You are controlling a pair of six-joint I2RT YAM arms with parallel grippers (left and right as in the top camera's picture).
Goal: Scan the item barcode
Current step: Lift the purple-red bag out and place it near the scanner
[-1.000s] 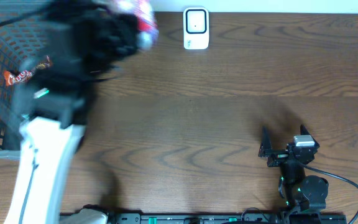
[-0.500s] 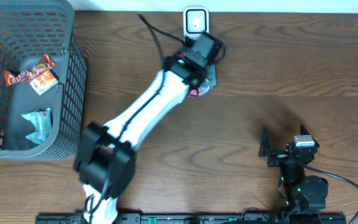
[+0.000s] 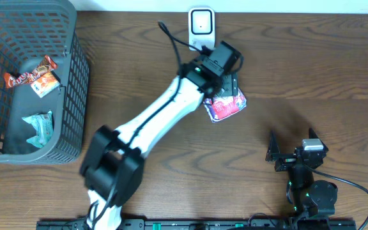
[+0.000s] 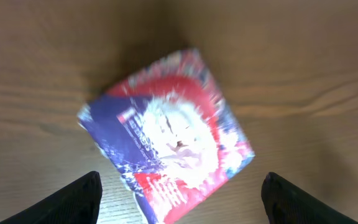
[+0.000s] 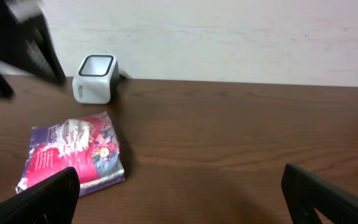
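The item, a red, blue and white snack packet (image 3: 225,104), lies flat on the wooden table just in front of the white barcode scanner (image 3: 201,29). My left gripper (image 3: 229,80) hovers right over the packet (image 4: 166,143). It is open (image 4: 182,196), with its black fingertips (image 4: 82,199) wide apart on either side and clear of the packet. My right gripper (image 3: 291,142) rests open near the table's front right. From its wrist view (image 5: 182,196) the packet (image 5: 73,155) and the scanner (image 5: 94,78) show at the far left. No barcode is readable.
A dark mesh basket (image 3: 69,76) stands at the left edge, holding an orange-red snack wrapper (image 3: 30,78) and a pale green packet (image 3: 40,128). A white wall runs behind the scanner.
My left arm swung from the basket to the spot in front of the scanner, carrying the packet. Its jaws then opened and the packet now lies loose on the table.
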